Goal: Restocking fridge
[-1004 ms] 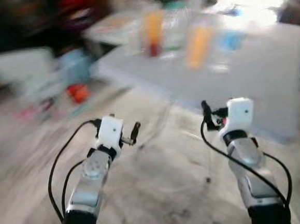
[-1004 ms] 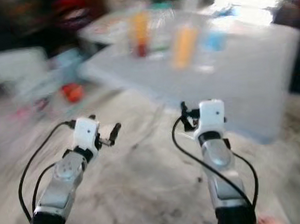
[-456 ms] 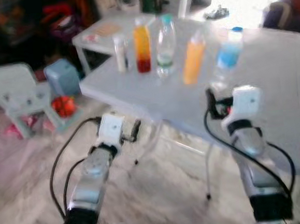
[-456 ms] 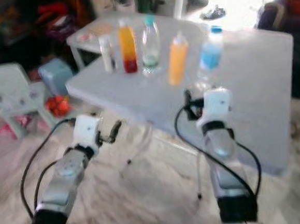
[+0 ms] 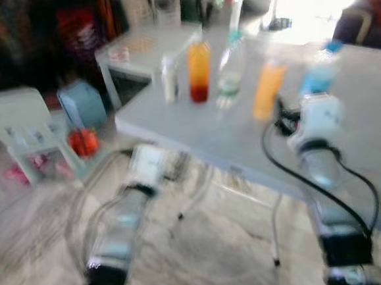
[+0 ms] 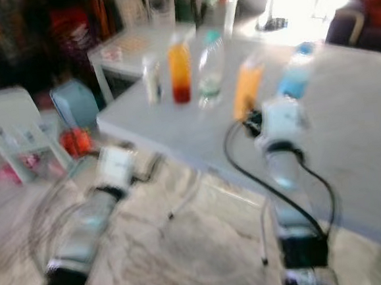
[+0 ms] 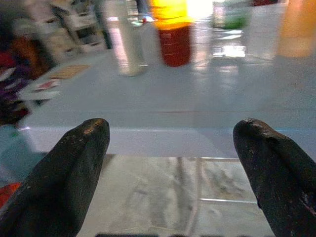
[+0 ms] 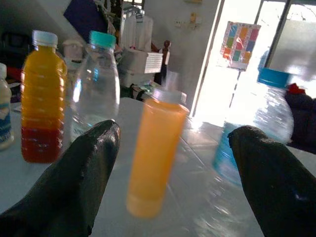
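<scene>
A grey table (image 5: pixel 348 136) carries five upright containers in a row: from the left a small white bottle (image 5: pixel 169 78), a bottle (image 8: pixel 43 98) of orange liquid over red, a nearly empty clear one with a green cap (image 8: pixel 96 89), an orange juice bottle (image 8: pixel 154 153), and a blue-capped water bottle (image 8: pixel 256 133). The right gripper (image 8: pixel 173 182) hangs over the table, fingers apart, facing the juice bottle. The left gripper (image 7: pixel 173 177), also spread, is before the table's near edge.

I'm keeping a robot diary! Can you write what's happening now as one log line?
phase: approaching grey folding table | right gripper: open, facing orange plastic juice bottle | left gripper: open, at table edge | holding: nothing
</scene>
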### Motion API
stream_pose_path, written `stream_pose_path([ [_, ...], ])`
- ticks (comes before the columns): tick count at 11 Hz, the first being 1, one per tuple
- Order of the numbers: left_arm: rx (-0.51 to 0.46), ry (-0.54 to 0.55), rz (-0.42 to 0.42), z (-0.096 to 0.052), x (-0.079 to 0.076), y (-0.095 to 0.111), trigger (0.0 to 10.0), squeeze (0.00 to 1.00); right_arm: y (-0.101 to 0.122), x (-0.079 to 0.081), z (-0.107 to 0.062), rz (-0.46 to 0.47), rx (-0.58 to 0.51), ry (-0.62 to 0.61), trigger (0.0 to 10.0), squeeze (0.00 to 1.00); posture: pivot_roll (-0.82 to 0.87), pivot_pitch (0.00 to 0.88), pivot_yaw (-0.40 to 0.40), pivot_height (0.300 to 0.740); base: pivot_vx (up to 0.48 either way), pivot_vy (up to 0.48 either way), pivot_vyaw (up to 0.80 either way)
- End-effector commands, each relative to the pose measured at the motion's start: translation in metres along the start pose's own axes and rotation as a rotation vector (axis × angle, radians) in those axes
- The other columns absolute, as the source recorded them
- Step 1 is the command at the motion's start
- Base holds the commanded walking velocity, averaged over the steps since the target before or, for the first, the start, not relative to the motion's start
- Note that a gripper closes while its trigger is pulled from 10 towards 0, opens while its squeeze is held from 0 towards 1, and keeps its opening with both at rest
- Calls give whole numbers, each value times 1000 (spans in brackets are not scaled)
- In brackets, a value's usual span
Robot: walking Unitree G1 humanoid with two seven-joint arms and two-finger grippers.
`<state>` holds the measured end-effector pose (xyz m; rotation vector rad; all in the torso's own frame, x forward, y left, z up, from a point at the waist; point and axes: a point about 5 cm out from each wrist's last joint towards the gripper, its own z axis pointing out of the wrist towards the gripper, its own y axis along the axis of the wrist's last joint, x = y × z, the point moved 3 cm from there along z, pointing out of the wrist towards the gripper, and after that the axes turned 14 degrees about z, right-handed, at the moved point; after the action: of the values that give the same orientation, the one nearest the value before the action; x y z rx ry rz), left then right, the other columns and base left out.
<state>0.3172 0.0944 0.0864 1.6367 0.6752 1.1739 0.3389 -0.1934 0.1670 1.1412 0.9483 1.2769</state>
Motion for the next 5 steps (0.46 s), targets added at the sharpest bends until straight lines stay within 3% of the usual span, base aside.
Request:
stream_pose_path([
  [1, -19, -15, 2, 2, -6, 5, 10000, 0, 3, -11, 2, 7, -6, -52, 10000, 0, -26, 0, 7, 740, 0, 0, 0],
  [3, -22, -11, 8, 2, -5, 5, 10000, 0, 1, -15, 4, 1, -2, -81, 10000, 0, -26, 0, 5, 740, 0, 0, -800],
  [4, -27, -41, -41, 1, -7, 6, 10000, 0, 1, -15, 3, -3, -6, -80, 10000, 0, -26, 0, 6, 740, 0, 0, -800],
  [5, -39, -41, -33, 0, -6, 8, 10000, 0, 3, -14, 2, -23, -14, -74, 10000, 0, -26, 0, 6, 740, 296, 0, -800],
])
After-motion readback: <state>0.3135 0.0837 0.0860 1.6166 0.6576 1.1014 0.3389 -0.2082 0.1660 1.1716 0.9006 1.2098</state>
